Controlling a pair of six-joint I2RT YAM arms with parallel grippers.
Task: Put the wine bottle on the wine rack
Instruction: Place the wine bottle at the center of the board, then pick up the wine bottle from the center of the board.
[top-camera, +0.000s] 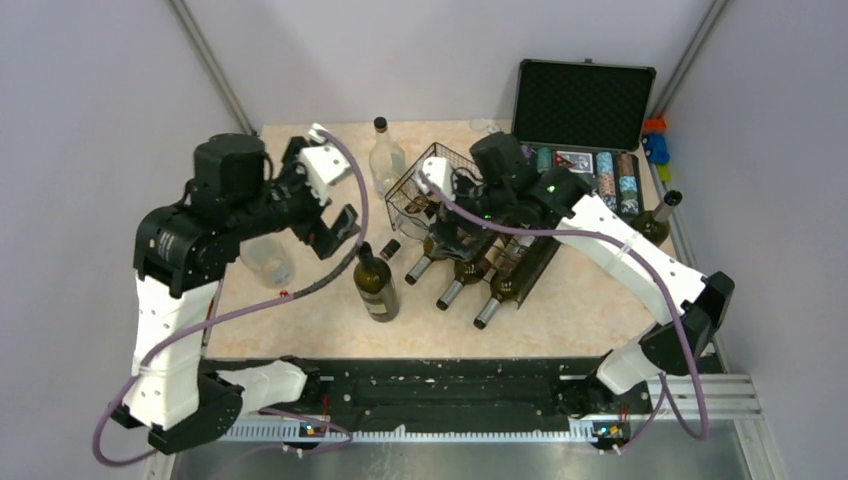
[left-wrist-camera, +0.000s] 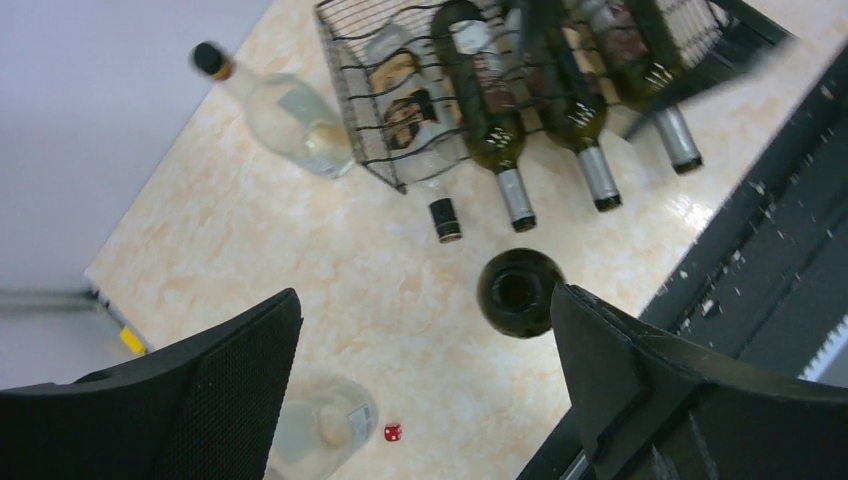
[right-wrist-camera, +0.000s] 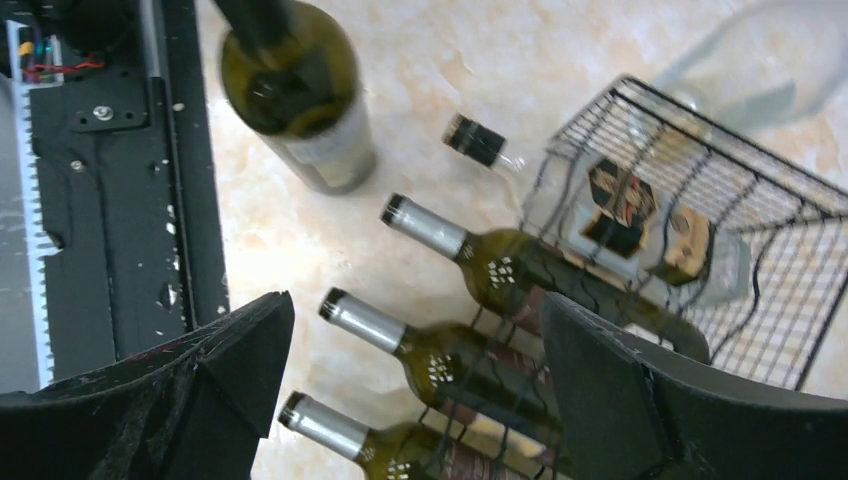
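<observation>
Right tool (right-wrist-camera: 415, 315) spread wide above wine rack (right-wrist-camera: 770, 235), bottle necks (right-wrist-camera: 425, 225) overhanging edge.

The rack (top-camera: 412, 195) sits mid-table (top-camera: 580, 310), slightly towards the far side. In it lie the left bottle (top-camera: 425, 263), middle bottle (top-camera: 455, 288) and right bottle (top-camera: 492, 305), side by side, necks sticking out over the rack's near edge. A labelled flask (right-wrist-camera: 640, 225) lies within the mesh at the rack's left end. A clear bottle (top-camera: 386, 160) stands just beside the rack's far left corner. The flask's black-capped neck sticks out just before the rack's left end, with a standing bottle (top-camera: 377, 288) before it. Far left are a jar (top-camera: 268, 262) and, in front of it, a die (top-camera: 285, 293). A case (top-camera: 583, 105) stands behind the rack at the far right. An edge bottle (top-camera: 655, 215) is at the table's right side.
</observation>
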